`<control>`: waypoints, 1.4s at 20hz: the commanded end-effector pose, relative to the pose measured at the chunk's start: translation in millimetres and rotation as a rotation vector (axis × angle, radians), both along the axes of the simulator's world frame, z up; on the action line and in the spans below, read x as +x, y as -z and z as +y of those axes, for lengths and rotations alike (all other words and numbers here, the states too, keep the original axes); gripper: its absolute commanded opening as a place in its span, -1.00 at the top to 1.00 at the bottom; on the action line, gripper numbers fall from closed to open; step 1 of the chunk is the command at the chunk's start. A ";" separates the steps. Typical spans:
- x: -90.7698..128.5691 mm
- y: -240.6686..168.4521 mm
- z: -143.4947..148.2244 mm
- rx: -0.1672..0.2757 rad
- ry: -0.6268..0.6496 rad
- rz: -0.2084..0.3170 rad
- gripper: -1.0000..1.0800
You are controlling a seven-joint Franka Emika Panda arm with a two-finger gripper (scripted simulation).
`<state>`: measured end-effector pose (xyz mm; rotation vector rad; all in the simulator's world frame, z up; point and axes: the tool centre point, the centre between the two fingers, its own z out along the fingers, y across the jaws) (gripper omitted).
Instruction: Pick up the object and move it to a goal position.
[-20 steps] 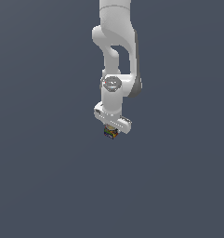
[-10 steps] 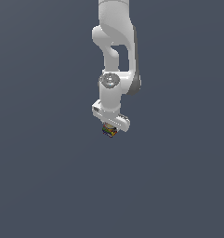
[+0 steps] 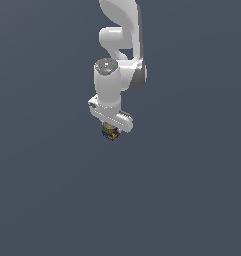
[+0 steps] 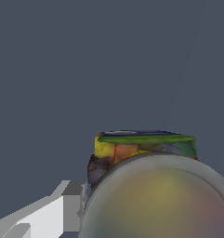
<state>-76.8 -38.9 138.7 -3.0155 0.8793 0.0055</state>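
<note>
The object is a small jar-like container with a mosaic of red, blue, yellow and green patches. In the exterior view it hangs just under my white gripper [image 3: 110, 131], which is shut on it and holds it in the air. The white arm reaches down from the top of that view. In the wrist view the container [image 4: 132, 148] shows close up, with a green and yellow upper edge; a blurred rounded shape [image 4: 155, 200] hides its lower part. One white finger [image 4: 48, 214] shows beside it.
Plain dark grey-blue surroundings fill both views. No other object, container or edge shows.
The arm has moved up and a little toward the exterior view's left, carrying the container with it. The wrist has turned slightly.
</note>
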 end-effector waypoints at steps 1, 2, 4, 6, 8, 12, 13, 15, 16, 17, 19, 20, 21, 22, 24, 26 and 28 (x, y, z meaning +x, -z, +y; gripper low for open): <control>-0.1 -25.6 -12.5 0.000 0.000 -0.004 1.00; -0.5 -36.0 -18.1 0.000 0.001 -0.004 1.00; -1.2 -57.4 -29.0 0.000 0.001 -0.004 1.00; -1.8 -78.5 -40.1 0.000 0.001 -0.004 1.00; -2.3 -99.3 -50.7 0.000 0.001 -0.004 1.00; -3.0 -140.4 -71.9 0.000 0.001 -0.004 1.00; -3.0 -150.5 -77.2 0.000 0.002 -0.003 1.00; -3.0 -170.0 -87.3 0.000 0.002 -0.003 1.00; -2.9 -179.1 -92.0 0.000 0.002 -0.003 1.00; -2.8 -187.6 -96.5 0.000 0.002 -0.003 1.00; -2.4 -203.1 -104.2 -0.001 0.001 -0.003 1.00; -2.2 -210.1 -107.9 -0.001 0.001 -0.003 1.00; -1.9 -216.5 -111.3 -0.001 0.001 -0.003 1.00; -1.6 -222.4 -114.4 -0.001 0.001 -0.003 1.00; -0.9 -232.7 -120.0 -0.001 0.001 -0.003 1.00; -0.3 -241.1 -124.0 -0.001 0.001 -0.003 1.00; 0.3 -247.4 -127.4 -0.001 0.001 -0.003 1.00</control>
